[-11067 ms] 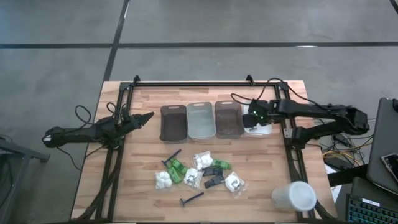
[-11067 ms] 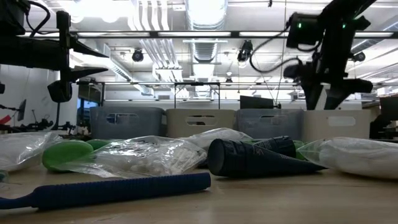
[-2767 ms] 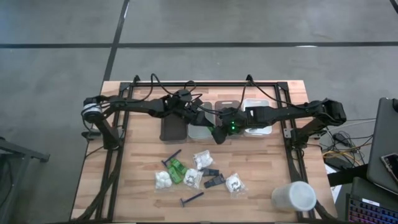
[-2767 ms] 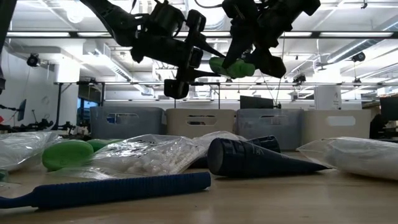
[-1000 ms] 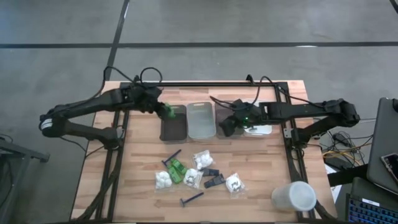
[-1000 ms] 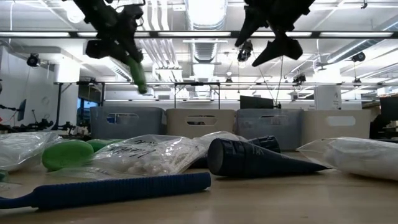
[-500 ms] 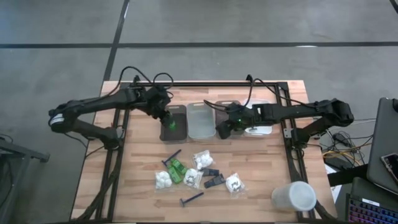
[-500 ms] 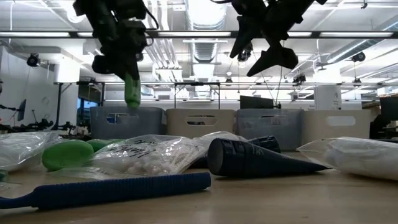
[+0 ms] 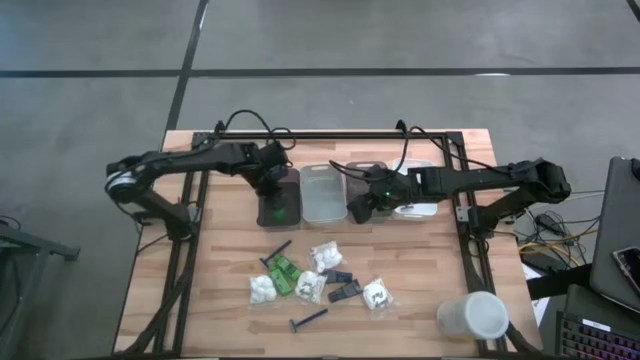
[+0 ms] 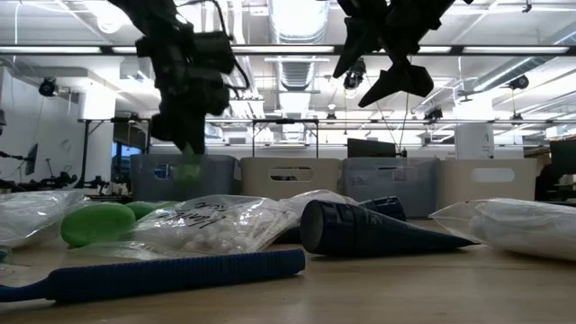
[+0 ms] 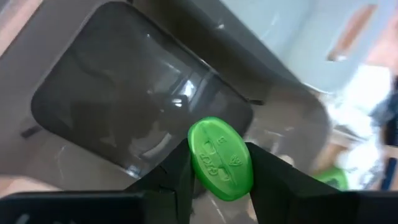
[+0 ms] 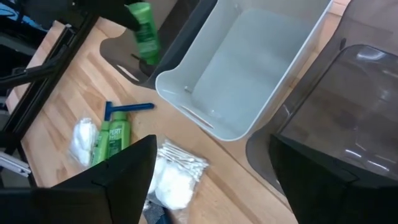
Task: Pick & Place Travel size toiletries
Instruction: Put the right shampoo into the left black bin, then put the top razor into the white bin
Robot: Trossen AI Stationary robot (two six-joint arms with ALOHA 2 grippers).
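Note:
My left gripper (image 9: 276,203) is shut on a bright green small bottle (image 11: 220,158) and points steeply down over the dark bin (image 9: 281,186), the leftmost of the row. In the low view the bottle (image 10: 189,170) shows blurred behind that bin's wall. My right gripper (image 9: 359,209) hangs open with nothing in it, above the near rim of the third bin (image 9: 366,183). The other toiletries lie in a pile (image 9: 320,282) on the wood: green bottles (image 12: 112,140), clear packets of white puffs (image 12: 173,175), dark blue tubes, and blue razors (image 12: 128,108). My left gripper pinches the green bottle between its two fingers (image 11: 179,173), one on each side of the end nearest the wrist (image 11: 214,144). The fingers come steeply from above. The bottle (image 12: 143,32) hangs below them, nearly upright, over the dark bin; whether it touches the floor is hidden.
Four bins stand in a row at the far side: dark, light grey (image 9: 323,193), brownish, white (image 9: 417,196). A large white cup (image 9: 472,318) lies at the near right corner. A black frame (image 9: 325,134) runs along the table's far and side edges.
My left gripper has come down and toward the table's near edge over the dark bin, tipping to point more steeply down. The green bottle went with it, from above the bin's far left rim down into the bin's opening.

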